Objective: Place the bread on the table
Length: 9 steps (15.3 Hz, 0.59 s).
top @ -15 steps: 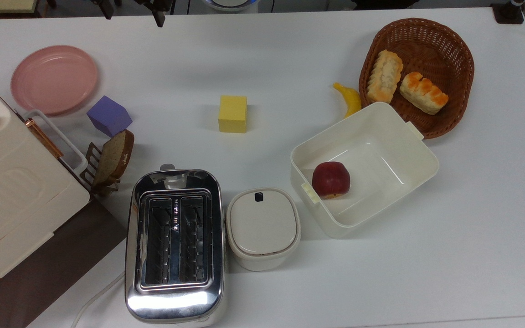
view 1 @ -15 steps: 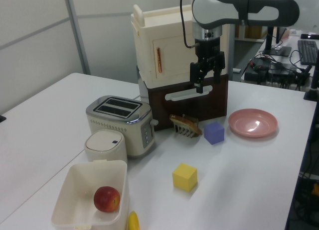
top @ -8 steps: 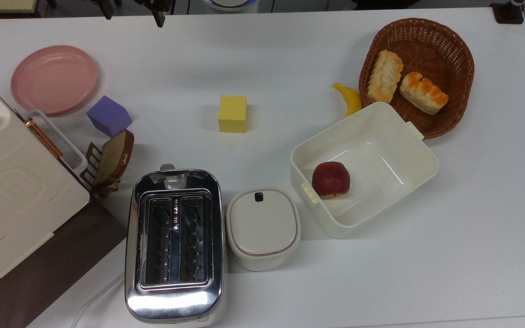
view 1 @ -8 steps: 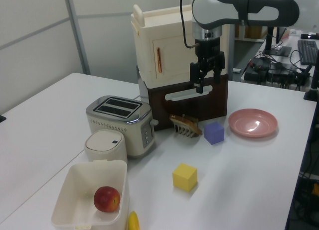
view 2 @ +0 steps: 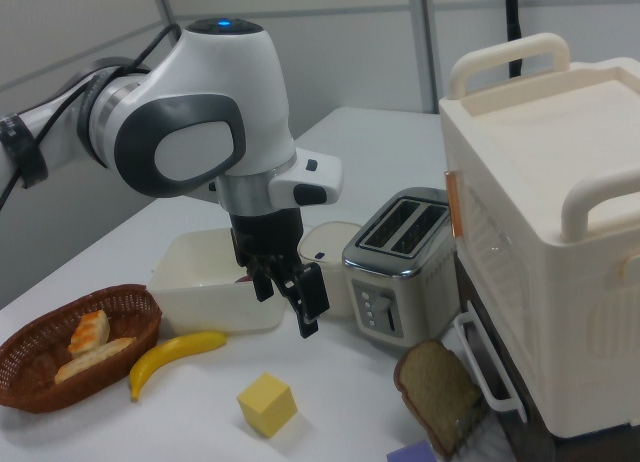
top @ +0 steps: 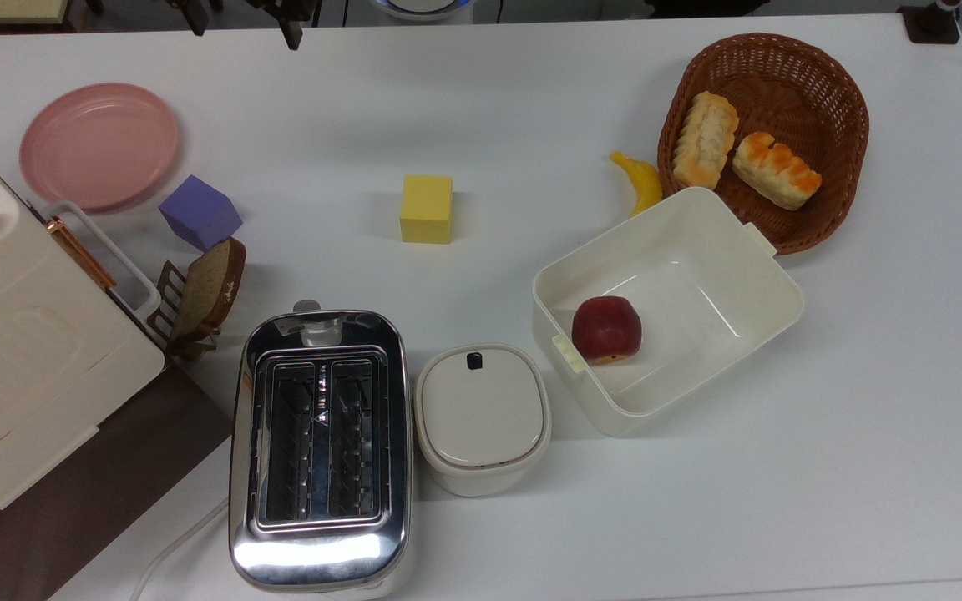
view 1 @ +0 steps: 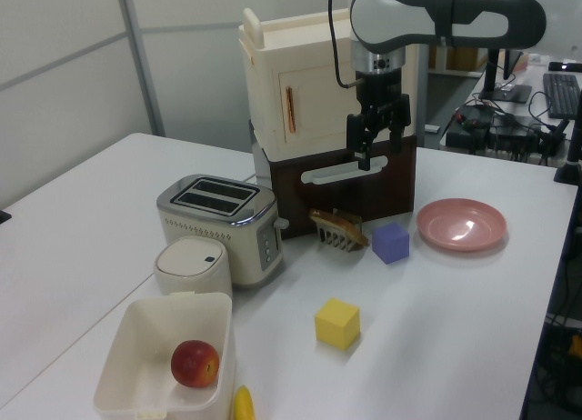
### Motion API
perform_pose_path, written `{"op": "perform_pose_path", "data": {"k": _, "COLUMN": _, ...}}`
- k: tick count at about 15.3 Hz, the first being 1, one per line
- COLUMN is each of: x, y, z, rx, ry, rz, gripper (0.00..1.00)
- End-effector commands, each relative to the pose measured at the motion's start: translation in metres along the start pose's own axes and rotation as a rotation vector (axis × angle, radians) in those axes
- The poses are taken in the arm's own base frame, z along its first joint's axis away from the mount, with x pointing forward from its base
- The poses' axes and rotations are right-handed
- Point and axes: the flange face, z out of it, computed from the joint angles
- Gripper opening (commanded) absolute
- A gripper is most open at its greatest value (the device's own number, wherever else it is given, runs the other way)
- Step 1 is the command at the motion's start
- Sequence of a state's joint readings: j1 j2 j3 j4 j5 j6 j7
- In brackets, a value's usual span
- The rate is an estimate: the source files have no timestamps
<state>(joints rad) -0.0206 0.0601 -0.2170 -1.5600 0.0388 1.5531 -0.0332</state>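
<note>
The bread (top: 776, 170), a short bun with a glossy orange-brown segmented top, lies in the brown wicker basket (top: 844, 92) at the top view's upper right. It sits beside a longer pale-topped roll (top: 704, 139). The white table (top: 531, 100) carries everything. My gripper (view 1: 377, 147) hangs open and empty well above the table, in front of the cream cabinet (view 1: 300, 93). At the top view's upper left edge, the gripper (top: 243, 21) is far from the basket. In the right view the gripper (view 2: 290, 297) hovers clear of the yellow cube (view 2: 267, 403).
A banana (top: 641, 181) lies left of the basket. A white tub (top: 769, 275) holds an apple (top: 606, 329). A toaster (top: 320, 446), lidded pot (top: 482, 415), yellow cube (top: 427, 208), purple block (top: 199, 212), toast rack (top: 201, 296) and pink plate (top: 99, 143) stand around.
</note>
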Motion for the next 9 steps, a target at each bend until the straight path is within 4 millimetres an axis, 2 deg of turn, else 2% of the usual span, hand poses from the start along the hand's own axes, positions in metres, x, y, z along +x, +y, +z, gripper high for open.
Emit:
{"op": "perform_pose_path", "data": {"k": 1, "x": -0.001, "y": -0.005, "z": 0.002, "rx": 0.007, "ry": -0.009, "rz": -0.014, "gripper": 1.0}}
{"op": "perform_pose_path", "data": {"k": 5, "x": 0.0, "y": -0.024, "z": 0.014, "rx": 0.007, "ry": -0.044, "rz": -0.045, "gripper": 1.0}}
{"op": "perform_pose_path", "data": {"k": 6, "x": -0.001, "y": -0.038, "z": 0.022, "rx": 0.005, "ry": -0.06, "rz": -0.067, "gripper": 1.0}}
{"op": "perform_pose_path", "data": {"k": 9, "x": -0.008, "y": -0.097, "z": 0.033, "rx": -0.002, "ry": -0.082, "rz": -0.126, "gripper": 1.0}}
